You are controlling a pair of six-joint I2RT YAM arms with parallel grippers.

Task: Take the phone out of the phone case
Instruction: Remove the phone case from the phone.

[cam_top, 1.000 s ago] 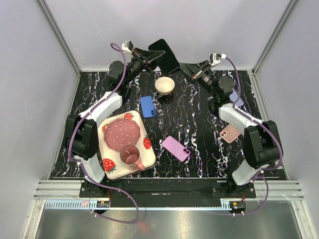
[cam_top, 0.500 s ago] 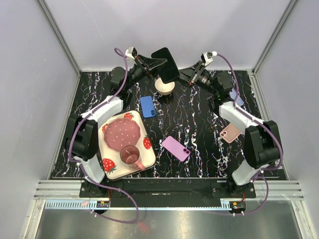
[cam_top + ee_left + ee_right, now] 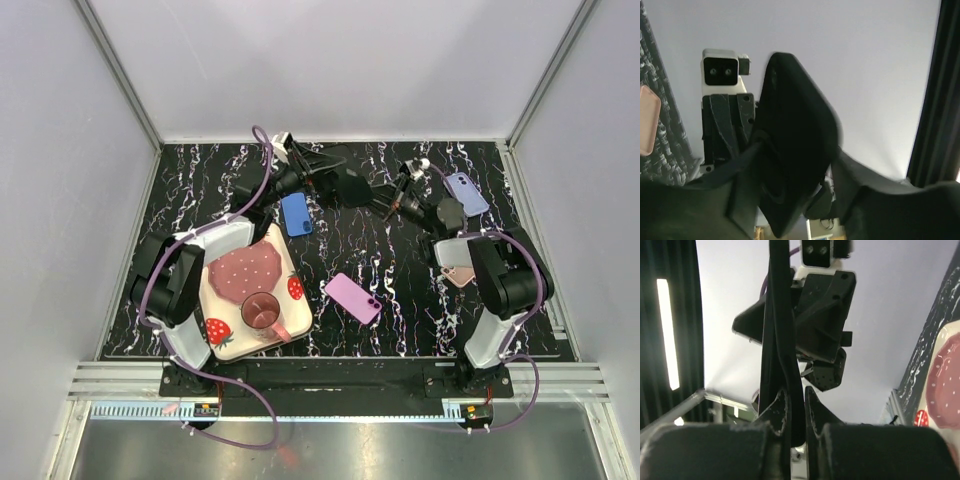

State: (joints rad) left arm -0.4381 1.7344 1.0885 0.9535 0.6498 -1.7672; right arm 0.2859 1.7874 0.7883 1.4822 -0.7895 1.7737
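A black phone in its black case (image 3: 352,187) hangs in the air between both grippers, over the back middle of the table. My left gripper (image 3: 328,180) is shut on its left side. In the left wrist view the case (image 3: 795,125) fills the space between the fingers of the left gripper (image 3: 800,170). My right gripper (image 3: 388,203) is shut on its right edge. In the right wrist view the case (image 3: 778,315) shows edge-on, pinched in the right gripper (image 3: 795,402). I cannot tell phone from case.
A blue phone (image 3: 295,213), a purple phone (image 3: 352,298), a lavender phone (image 3: 466,193) and a pink phone (image 3: 460,272) lie on the black marbled table. A strawberry tray (image 3: 222,330) at front left bears a maroon plate (image 3: 245,270) and mug (image 3: 261,312).
Both grippers have come down and toward the near side with the black phone, from in front of the back wall to low over the table. The white bowl is now hidden.
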